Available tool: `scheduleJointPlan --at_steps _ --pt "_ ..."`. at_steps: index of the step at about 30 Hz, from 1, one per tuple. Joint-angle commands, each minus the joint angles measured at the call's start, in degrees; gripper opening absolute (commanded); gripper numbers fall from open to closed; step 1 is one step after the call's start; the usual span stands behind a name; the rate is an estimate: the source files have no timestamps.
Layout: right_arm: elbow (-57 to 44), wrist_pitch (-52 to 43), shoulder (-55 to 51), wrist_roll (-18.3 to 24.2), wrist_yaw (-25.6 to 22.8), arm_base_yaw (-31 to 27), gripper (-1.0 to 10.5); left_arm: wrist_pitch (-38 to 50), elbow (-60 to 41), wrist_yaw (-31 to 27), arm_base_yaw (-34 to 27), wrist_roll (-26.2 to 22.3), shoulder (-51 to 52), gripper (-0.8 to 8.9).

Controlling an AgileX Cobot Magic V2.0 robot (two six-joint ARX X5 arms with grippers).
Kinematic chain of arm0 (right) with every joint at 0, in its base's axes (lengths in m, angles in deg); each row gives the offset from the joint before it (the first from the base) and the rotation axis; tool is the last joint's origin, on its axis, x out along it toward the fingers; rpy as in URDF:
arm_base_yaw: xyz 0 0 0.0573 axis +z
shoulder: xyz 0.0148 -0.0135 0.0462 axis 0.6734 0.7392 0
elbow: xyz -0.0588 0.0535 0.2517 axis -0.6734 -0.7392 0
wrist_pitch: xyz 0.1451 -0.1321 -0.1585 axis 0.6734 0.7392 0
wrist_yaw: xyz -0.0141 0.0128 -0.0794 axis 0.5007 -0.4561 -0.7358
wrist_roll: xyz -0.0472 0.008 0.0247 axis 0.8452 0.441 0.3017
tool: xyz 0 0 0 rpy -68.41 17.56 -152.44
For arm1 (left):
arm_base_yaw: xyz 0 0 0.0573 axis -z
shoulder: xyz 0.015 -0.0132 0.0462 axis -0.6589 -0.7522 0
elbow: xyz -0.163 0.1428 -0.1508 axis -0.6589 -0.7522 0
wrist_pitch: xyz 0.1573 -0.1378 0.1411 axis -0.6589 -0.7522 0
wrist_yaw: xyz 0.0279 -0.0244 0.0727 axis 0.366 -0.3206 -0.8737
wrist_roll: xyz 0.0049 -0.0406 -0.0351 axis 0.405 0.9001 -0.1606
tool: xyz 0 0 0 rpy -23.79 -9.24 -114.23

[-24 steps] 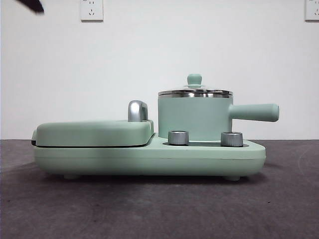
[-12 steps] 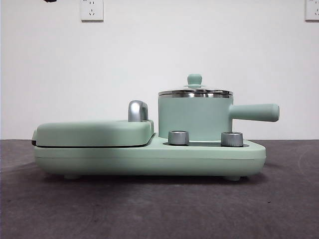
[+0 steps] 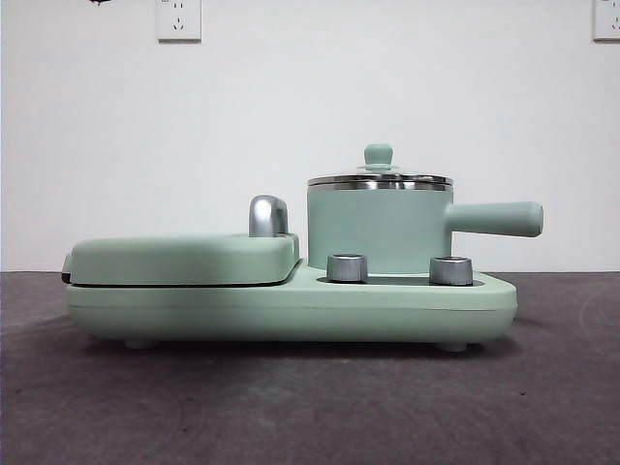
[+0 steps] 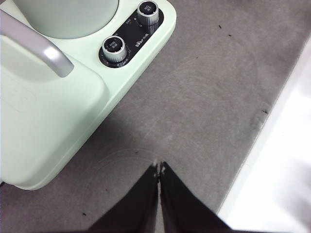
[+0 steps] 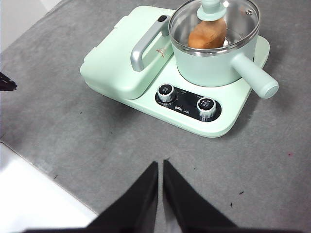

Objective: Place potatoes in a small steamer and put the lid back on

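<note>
The small steamer (image 3: 378, 232) stands on the right half of the mint-green appliance, side handle (image 3: 496, 219) pointing right. The glass lid (image 3: 380, 180) sits on its rim, knob (image 3: 378, 155) up. In the right wrist view the orange-brown potato (image 5: 208, 34) lies inside the steamer (image 5: 209, 68) under the lid (image 5: 240, 19). My right gripper (image 5: 160, 166) hovers shut and empty, high above the table in front of the appliance. My left gripper (image 4: 159, 168) is shut and empty over bare table, beside the griddle end; the steamer's wall (image 4: 68, 17) shows at that view's edge.
The flat griddle cover (image 3: 184, 257) with its chrome handle (image 3: 267, 215) fills the appliance's left half. Two steel dials (image 3: 347, 267) (image 3: 450, 270) sit on the front below the steamer. The grey mat ends at a white table edge (image 4: 282, 160). A black arm tip (image 3: 97, 2) shows top left.
The black arm tip at the front view's top left has drawn up almost out of the picture. Steamer, lid and appliance have not moved.
</note>
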Motion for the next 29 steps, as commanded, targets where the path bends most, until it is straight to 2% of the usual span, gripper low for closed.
scheduleJointPlan --at_steps 1,6,10,12,15,17,20,25,29 --pt "0.37 -0.61 0.33 0.46 -0.07 0.39 0.1 0.68 0.52 0.07 0.57 -0.79 -0.39 0.06" --pt "0.37 -0.63 0.33 0.46 -0.07 0.39 0.1 0.92 0.31 0.20 -1.60 -1.07 0.11 0.06" --pt "0.37 -0.61 0.31 0.46 -0.07 0.39 0.1 3.52 -3.34 0.11 -8.28 -1.25 3.98 0.06" --pt "0.37 -0.61 0.26 0.46 -0.07 0.39 0.1 9.42 -8.44 0.13 -12.68 -1.18 8.13 0.06" --pt "0.37 -0.61 0.28 0.46 -0.07 0.39 0.1 22.93 -19.54 0.09 -20.26 -0.50 16.68 0.06" --pt "0.37 -0.61 0.26 0.46 -0.04 0.39 0.1 34.91 -28.83 -0.13 -25.51 3.23 23.80 0.06" --pt "0.37 -0.63 0.28 0.46 -0.07 0.39 0.1 46.27 -40.44 -0.17 -32.37 6.80 34.18 0.06" --pt "0.37 -0.63 0.31 0.46 -0.07 0.39 0.1 48.48 -52.09 -1.68 -40.63 8.09 47.60 0.05" --pt "0.37 -0.63 0.31 0.46 -0.07 0.39 0.1 47.30 -57.05 -5.55 -43.28 10.36 53.31 0.06"
